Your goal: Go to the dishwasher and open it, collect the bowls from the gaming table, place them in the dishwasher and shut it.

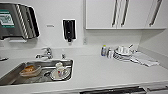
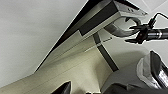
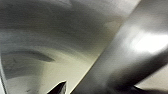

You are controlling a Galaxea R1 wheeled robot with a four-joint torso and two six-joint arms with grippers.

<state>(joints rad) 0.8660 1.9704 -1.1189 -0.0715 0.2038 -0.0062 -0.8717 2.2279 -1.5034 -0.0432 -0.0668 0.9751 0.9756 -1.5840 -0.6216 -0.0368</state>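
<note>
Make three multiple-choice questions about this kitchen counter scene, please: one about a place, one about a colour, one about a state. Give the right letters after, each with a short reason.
1. Where does the cup stand?
A. in the sink
B. on the counter beside the cloths
C. on the paper towel dispenser

2. What colour is the soap dispenser on the wall?
A. yellow
B. black
C. green

3. In what state are the upper cabinet doors?
A. wide open
B. taken off
C. shut

Answers:
1 A: the cup stands on a plate inside the sink, not on the counter.
2 B: the soap dispenser has a black body against the white wall.
3 C: the upper cabinet doors lie flush, with their bar handles in front.
</note>
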